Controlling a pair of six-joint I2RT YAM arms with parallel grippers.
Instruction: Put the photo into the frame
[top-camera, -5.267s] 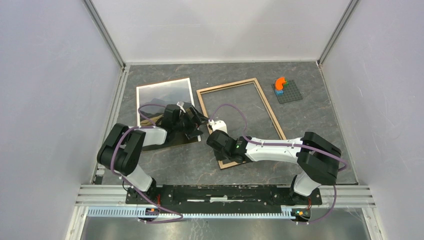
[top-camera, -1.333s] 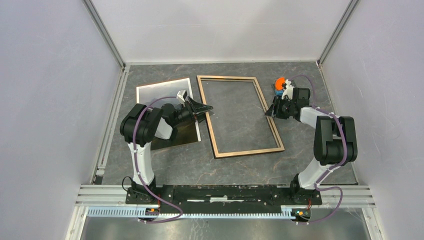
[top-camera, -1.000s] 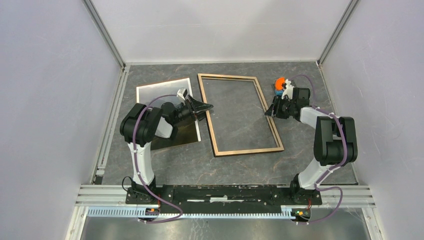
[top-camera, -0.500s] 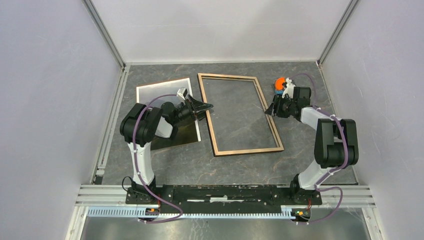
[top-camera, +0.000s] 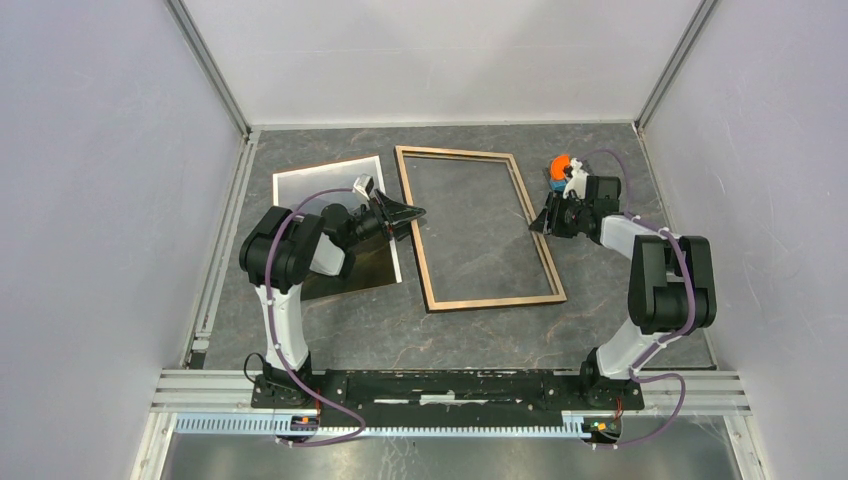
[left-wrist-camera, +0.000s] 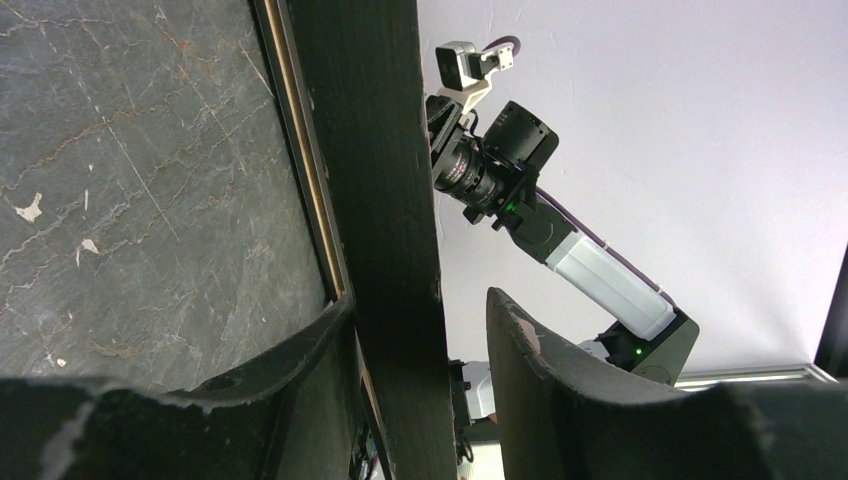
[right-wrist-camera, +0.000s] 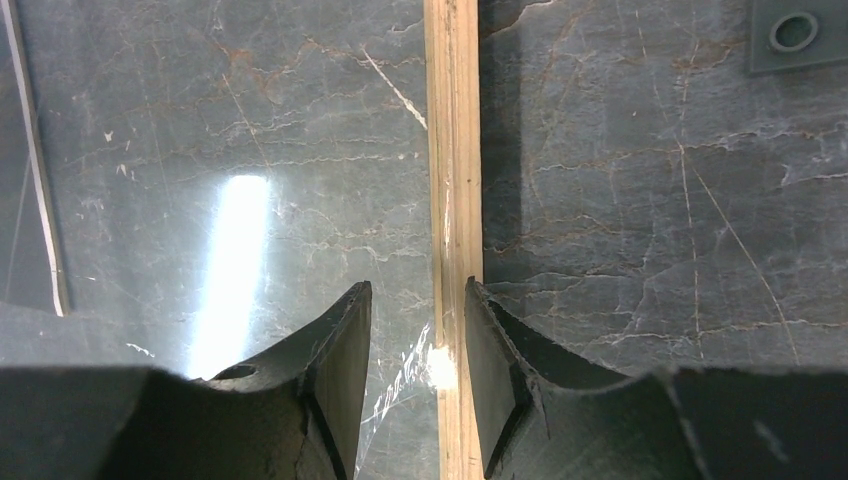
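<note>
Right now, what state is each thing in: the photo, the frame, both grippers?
photo: lying on the table beside the frame, not inserted
frame: tilted, its left side raised off the table, no photo inside
left gripper: open, straddling the frame's left rail
right gripper: open, straddling the frame's right rail

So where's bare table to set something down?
Bare table: the near strip between the frame and the arm bases, and the far strip along the back wall. Crowded: the left fingers at the frame's rail beside the photo; the right fingers at the opposite rail beside the studded plate.
</note>
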